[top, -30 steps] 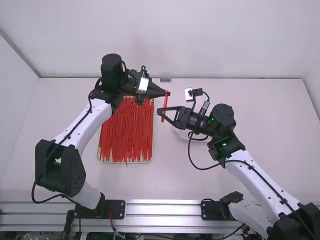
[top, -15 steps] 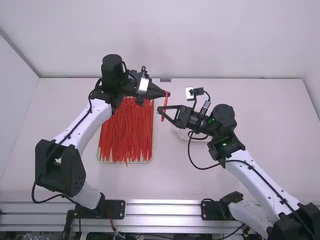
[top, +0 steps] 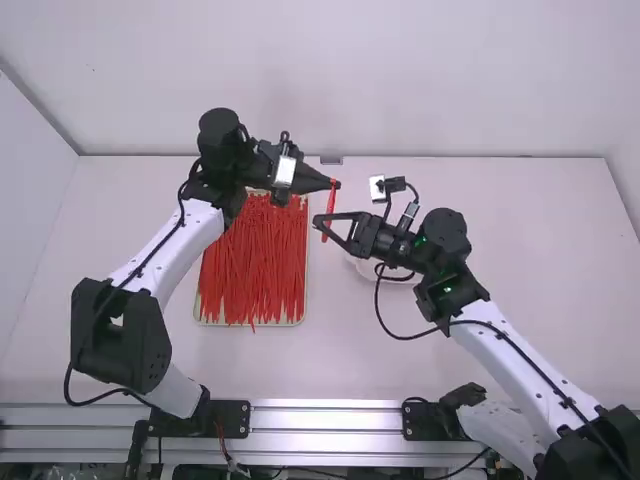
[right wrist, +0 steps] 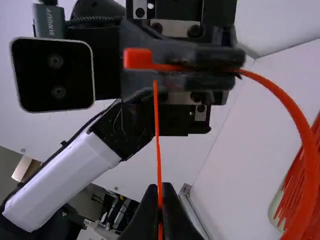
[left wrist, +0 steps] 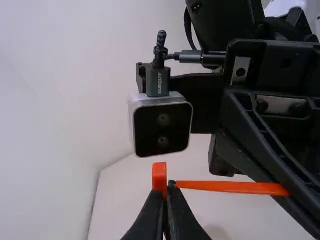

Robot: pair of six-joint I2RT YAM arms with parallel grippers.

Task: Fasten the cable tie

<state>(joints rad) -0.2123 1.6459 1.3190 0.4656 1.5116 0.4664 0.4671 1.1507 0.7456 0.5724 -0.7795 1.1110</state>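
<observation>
Red cable tie (top: 326, 230), one, pinched by left hand (top: 331, 184) and right hand (top: 319, 220); one heap of spares (top: 255, 260).

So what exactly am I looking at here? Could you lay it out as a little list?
Held piece: one red cable tie, in the air
Left gripper: shut on the tie at its head
Right gripper: shut on the tie's strap
Tie's shape: bent into a loop between the grippers
Fastened: cannot tell if the strap is through the head
Spare stock: pile of red ties on a tray
Surface: white table
</observation>
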